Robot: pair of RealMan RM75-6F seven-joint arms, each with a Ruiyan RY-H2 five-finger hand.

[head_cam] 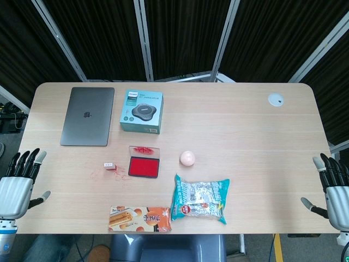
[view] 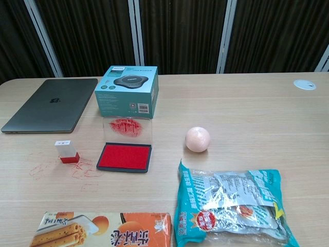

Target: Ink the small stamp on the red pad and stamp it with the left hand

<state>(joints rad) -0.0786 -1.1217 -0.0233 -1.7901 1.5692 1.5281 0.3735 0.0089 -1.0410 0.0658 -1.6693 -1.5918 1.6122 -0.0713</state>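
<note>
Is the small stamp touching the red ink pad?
Apart. The chest view shows bare table between the small stamp and the red ink pad.

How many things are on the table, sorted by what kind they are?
Stamp things: 2, small stamp and red pad
Snack packs: 2, wafer box and foil bag
Electronics: 2, laptop and teal box
Balls: 1, pink ball
Total: 7

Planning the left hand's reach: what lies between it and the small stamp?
Only bare table, with faint red stamp marks near the small stamp; the head view shows this, left hand at the table's edge.
</note>
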